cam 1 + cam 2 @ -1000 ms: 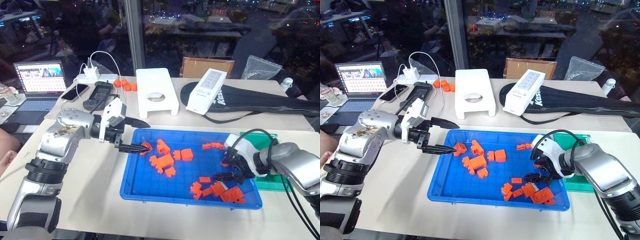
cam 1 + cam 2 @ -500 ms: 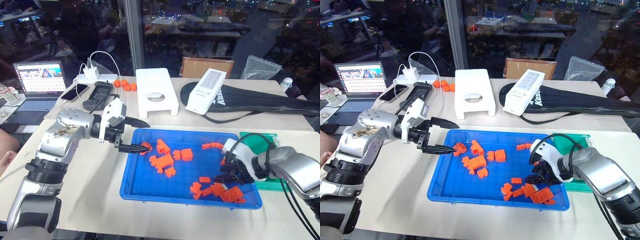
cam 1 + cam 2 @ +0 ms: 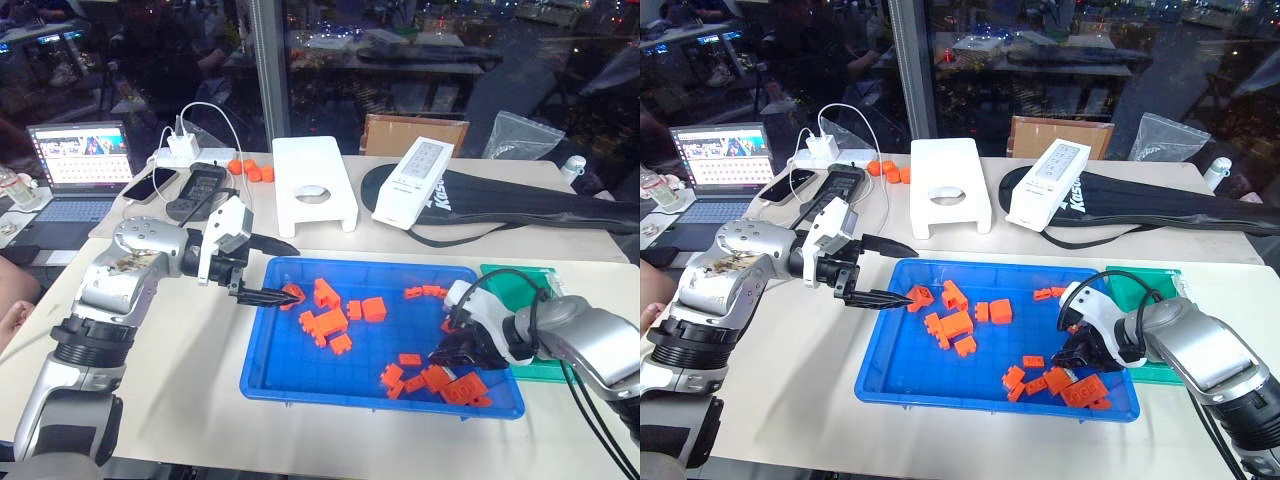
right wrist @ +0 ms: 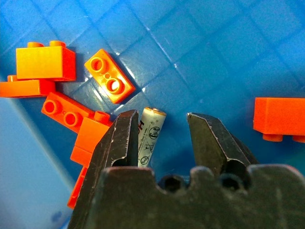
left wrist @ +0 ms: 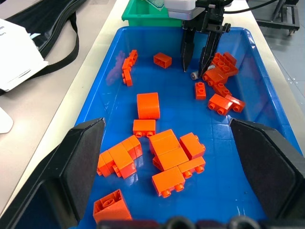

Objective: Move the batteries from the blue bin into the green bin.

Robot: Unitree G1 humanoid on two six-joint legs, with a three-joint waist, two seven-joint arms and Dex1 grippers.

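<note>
The blue bin (image 3: 340,392) lies in front of me, strewn with orange bricks. At its right end my right gripper (image 3: 450,352) points down into it, open. One battery (image 4: 151,133), a silver-grey cylinder, lies between its fingers. It rests against one finger (image 4: 121,143), with a gap to the other. The left wrist view shows that battery's end (image 5: 194,75) under the same fingers. My left gripper (image 3: 283,270) hangs open and empty over the bin's left end. The green bin (image 3: 505,283) stands just right of the blue one, partly behind my right arm.
Orange bricks (image 3: 328,322) lie loose in the blue bin, with a cluster (image 3: 450,385) beside the right gripper. Behind the bins are a white stand (image 3: 312,182), a white box (image 3: 420,180), a black bag (image 3: 540,205), phones (image 3: 195,188) and a laptop (image 3: 78,170).
The right gripper's fingers have drawn much closer together around the battery. The left arm has not moved.
</note>
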